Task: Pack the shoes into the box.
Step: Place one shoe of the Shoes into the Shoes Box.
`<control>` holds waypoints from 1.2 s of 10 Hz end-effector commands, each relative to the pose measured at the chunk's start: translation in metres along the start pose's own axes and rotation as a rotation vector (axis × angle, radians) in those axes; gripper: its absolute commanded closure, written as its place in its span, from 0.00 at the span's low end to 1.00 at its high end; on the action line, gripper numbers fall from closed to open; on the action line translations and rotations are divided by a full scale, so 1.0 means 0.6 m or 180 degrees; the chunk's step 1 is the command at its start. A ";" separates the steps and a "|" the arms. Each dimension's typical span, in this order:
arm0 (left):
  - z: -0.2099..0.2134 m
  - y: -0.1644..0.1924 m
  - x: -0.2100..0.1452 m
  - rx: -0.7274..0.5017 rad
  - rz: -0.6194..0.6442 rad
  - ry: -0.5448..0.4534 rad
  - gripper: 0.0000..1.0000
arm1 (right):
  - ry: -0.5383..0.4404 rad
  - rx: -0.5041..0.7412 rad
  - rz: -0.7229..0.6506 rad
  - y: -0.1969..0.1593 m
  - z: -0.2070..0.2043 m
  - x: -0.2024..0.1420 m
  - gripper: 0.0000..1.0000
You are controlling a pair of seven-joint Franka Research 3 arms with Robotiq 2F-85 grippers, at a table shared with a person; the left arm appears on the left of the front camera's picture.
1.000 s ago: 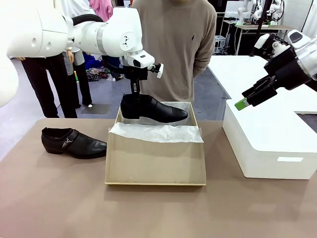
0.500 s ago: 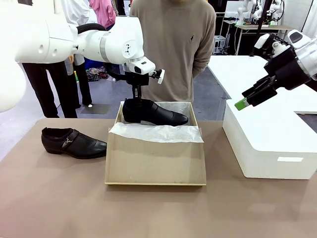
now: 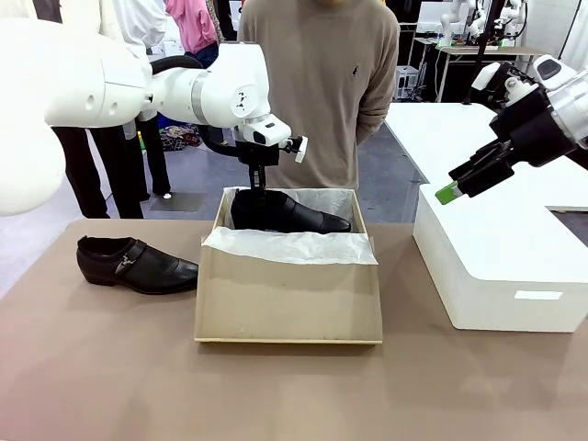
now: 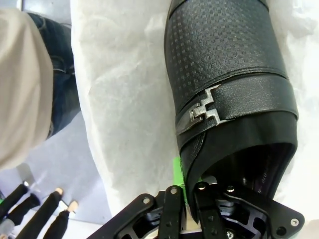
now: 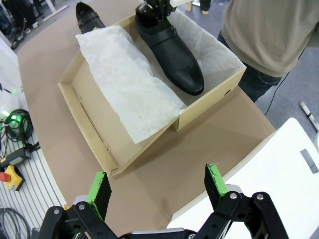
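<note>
Black shoe [image 3: 294, 214] inside the box [image 3: 288, 303] sits directly below the left claw [image 3: 260, 191] (clamped on its heel rim).

The brown table [image 3: 101, 372] bears a shoe [image 3: 136, 264], shoebox [image 3: 288, 299] and white box [image 3: 501, 266].

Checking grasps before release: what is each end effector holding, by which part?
The left end effector grips one black shoe by the rim of its opening, near the heel. The right end effector is open, holding nothing.
</note>
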State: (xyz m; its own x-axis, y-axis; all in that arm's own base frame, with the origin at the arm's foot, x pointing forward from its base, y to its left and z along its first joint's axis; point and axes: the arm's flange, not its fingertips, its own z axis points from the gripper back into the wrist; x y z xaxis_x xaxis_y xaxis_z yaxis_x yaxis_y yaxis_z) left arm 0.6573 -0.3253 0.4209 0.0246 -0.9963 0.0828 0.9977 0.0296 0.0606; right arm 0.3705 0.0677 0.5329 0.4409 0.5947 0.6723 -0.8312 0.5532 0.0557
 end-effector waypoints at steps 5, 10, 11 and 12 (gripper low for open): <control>-0.012 0.018 -0.003 0.0037 0.0253 0.0002 1.00 | -0.0082 0.0046 0.0025 -0.005 -0.002 0.002 0.00; 0.001 0.017 -0.010 0.0029 0.0321 -0.0003 0.19 | -0.0082 0.0046 0.0025 -0.005 -0.002 0.002 0.00; 0.017 0.014 -0.011 0.0040 0.0320 -0.0012 0.00 | -0.0082 0.0046 0.0025 -0.005 -0.002 0.002 0.00; 0.038 0.012 -0.011 0.0035 0.0327 -0.0028 0.00 | -0.0082 0.0046 0.0025 -0.005 -0.002 0.002 0.00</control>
State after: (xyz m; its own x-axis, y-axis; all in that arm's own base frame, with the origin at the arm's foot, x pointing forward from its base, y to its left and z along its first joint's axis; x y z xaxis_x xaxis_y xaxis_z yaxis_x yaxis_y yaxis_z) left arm 0.6647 -0.3185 0.4278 0.0993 -0.9903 0.0974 0.9917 0.1066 0.0718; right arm 0.3705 0.0677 0.5329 0.4409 0.5947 0.6722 -0.8312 0.5532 0.0557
